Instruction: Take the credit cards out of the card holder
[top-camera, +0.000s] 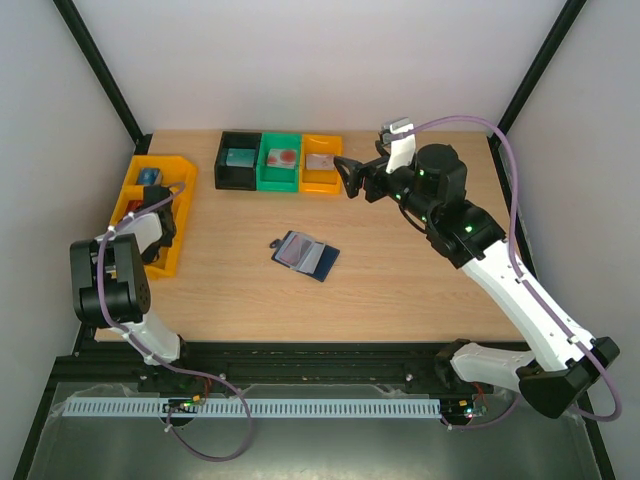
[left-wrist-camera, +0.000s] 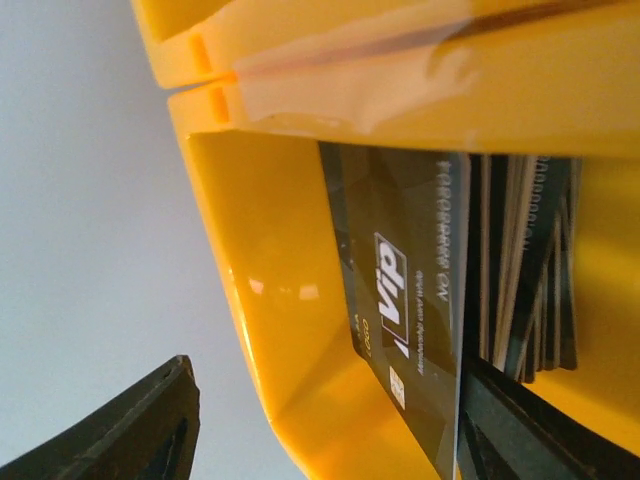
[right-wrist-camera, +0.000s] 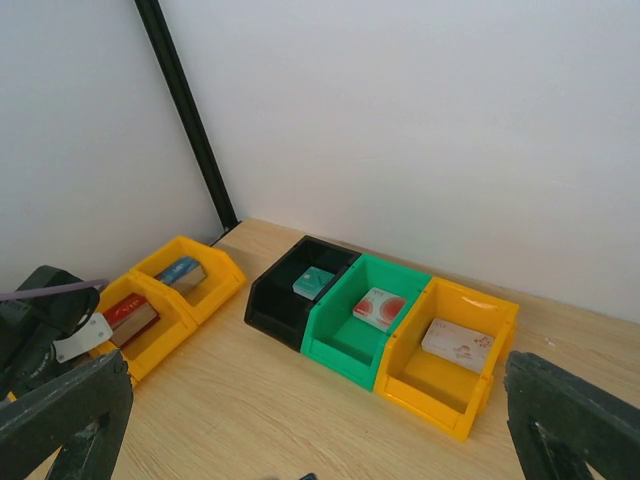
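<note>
step: left jaws standing apart, releasing dark card (left-wrist-camera: 400, 330) into yellow bin (left-wrist-camera: 260, 300) | right jaws gaping, empty | card holder (top-camera: 305, 255) lying open on table (top-camera: 420, 290) | next: likely needing fine pinch on its reddish card (top-camera: 293, 250)

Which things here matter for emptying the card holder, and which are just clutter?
Job: open navy folding card holder; dark VIP card in the left yellow plastic bin.
Lying about: black plastic bin; green plastic bin; far yellow plastic bin.
</note>
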